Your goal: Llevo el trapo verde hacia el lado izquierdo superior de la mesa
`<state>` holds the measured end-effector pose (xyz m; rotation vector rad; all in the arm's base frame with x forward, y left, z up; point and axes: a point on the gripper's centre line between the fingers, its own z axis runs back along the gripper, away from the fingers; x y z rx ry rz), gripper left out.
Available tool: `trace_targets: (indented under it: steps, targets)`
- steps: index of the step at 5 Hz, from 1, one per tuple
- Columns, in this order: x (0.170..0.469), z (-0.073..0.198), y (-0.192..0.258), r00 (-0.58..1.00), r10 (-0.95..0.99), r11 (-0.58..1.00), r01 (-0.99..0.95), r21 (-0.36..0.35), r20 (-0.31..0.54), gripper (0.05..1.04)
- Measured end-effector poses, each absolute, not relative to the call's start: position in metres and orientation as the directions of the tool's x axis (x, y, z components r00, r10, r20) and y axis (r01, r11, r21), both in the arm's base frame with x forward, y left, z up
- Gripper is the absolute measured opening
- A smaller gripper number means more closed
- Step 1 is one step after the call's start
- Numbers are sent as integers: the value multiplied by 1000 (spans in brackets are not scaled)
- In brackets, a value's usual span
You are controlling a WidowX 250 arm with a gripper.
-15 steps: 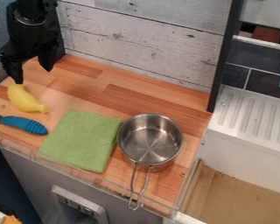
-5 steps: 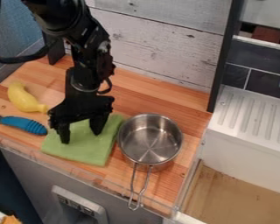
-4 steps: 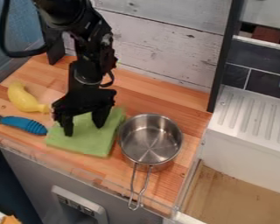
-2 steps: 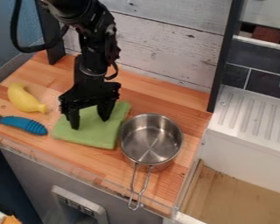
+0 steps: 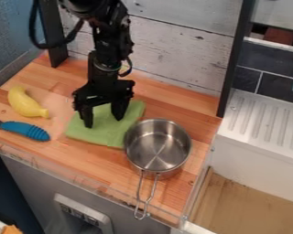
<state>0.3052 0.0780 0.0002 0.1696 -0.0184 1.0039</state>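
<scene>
Hiding some green cloth [image 5: 94, 133], the gripper [image 5: 104, 123] stands spread.

You have a soft, matt cloth [image 5: 94, 133] with a faintly rough nap, on a table [image 5: 57, 160] of smooth wood with a slight sheen. Your pot [image 5: 158, 147] is shiny, smooth metal, its handle bare metal wire. The banana [image 5: 25, 103] looks like smooth, matt plastic; the blue grip [image 5: 26, 130] is ridged. Behind, you see wall boards [image 5: 179, 41] that look like rough, weathered wood.
</scene>
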Motion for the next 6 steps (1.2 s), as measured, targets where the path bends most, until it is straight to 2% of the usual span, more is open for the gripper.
trace_targets:
  steps: [1, 3, 6]
  targets:
    - [323, 1, 77, 543, 837, 534, -837, 119, 64, 1001]
    - [345, 1, 101, 505, 860, 497, -861, 108, 68, 1001]
    - [344, 4, 179, 315, 945, 304, -946, 115, 85, 1001]
